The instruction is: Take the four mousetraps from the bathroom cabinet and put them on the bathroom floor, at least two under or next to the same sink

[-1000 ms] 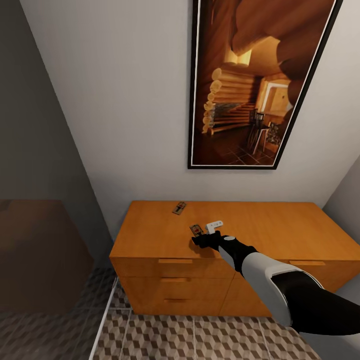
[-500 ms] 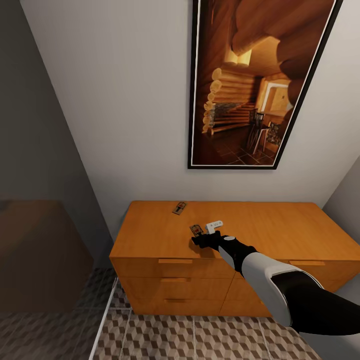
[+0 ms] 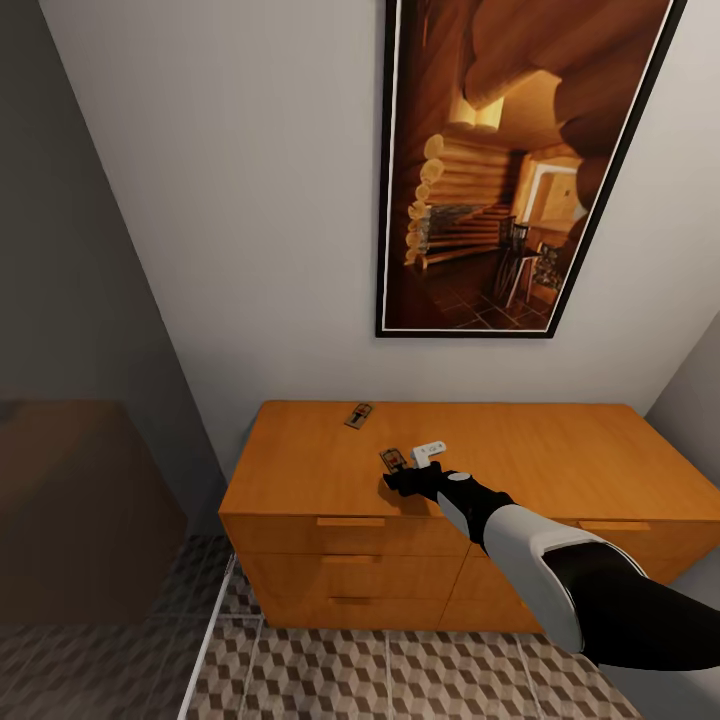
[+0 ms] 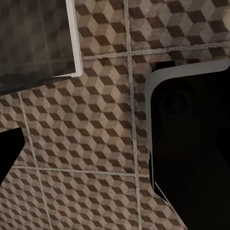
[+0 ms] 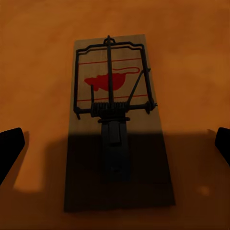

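Orange wooden cabinet point(image 3: 560, 455) against a white wall, framed log-cabin picture point(image 3: 520, 165) above it.

Cube-patterned bathroom floor point(image 4: 91, 143) lies below the left wrist camera; left fingers' state cannot be told. Far mousetrap point(image 3: 359, 415) lies on the cabinet top, well beyond the fingers. Near mousetrap point(image 5: 115, 120) lies flat between the spread fingers of the right gripper point(image 3: 398, 478), untouched. White object point(image 3: 430, 452) sits just right of the fingertips.

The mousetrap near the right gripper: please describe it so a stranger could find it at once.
Below the tall framed picture stands an orange wooden cabinet. On its top, the mousetrap lies just ahead of the right gripper, beside a small white object; the other mousetrap lies nearer the wall.
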Robot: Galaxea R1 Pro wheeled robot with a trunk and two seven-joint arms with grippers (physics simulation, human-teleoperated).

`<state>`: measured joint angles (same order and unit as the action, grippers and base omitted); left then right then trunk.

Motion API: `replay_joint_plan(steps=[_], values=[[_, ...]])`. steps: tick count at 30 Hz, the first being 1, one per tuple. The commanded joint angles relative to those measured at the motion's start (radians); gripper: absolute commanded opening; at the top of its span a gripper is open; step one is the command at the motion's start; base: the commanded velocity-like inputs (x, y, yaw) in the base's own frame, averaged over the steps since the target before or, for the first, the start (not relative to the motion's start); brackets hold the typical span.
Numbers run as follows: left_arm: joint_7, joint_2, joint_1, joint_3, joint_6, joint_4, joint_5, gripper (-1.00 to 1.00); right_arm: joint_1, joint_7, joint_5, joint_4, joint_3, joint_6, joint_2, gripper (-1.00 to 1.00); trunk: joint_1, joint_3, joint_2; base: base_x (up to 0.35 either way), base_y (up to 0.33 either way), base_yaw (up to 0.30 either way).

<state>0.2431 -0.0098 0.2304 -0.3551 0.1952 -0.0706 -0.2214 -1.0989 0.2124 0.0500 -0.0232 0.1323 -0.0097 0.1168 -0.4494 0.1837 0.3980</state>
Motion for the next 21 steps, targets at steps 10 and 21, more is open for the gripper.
replay_joint_plan(steps=[10,21], values=[[0.001,-0.001,0.001,-0.008,0.007,-0.005,-0.009,1.00,-0.001,0.002,0.005,0.000,0.004,-0.001,0.000,1.00,-0.001,0.002,0.002,0.000,0.000,0.000],[0.001,-0.001,0.001,-0.008,0.007,-0.005,-0.009,1.00,-0.001,0.001,0.005,0.000,0.004,-0.001,-0.002,-1.00,-0.001,0.002,0.002,0.000,0.000,0.000]])
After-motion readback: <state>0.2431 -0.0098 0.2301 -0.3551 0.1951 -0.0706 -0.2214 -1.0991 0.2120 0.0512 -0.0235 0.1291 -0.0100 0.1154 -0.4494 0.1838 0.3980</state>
